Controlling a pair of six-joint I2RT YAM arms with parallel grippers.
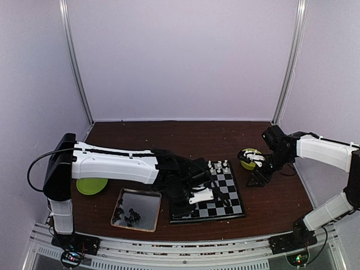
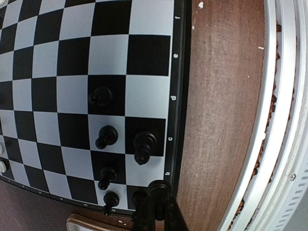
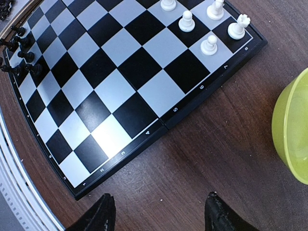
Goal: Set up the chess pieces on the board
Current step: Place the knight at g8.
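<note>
The board (image 1: 225,194) lies between the arms. In the left wrist view my left gripper (image 2: 160,201) is shut on a black chess piece (image 2: 159,188), held over the board's corner by the "b" mark on the rim (image 2: 179,96). Several black pieces (image 2: 144,146) stand on the squares beside it. In the top view this gripper (image 1: 185,203) is over the board's near left part. White pieces (image 3: 209,44) stand at the far end (image 1: 218,166). My right gripper (image 3: 156,219) is open and empty over bare table beside the board's right rim (image 3: 163,126), and it also shows in the top view (image 1: 253,179).
A shiny metal tray (image 1: 147,197) with several loose black pieces (image 1: 128,215) lies left of the board. A green plate (image 1: 91,185) sits further left. A green bowl (image 1: 250,158) stands right of the board, close to my right gripper, and shows in the right wrist view (image 3: 293,130). The table's metal front rail (image 2: 288,120) runs nearby.
</note>
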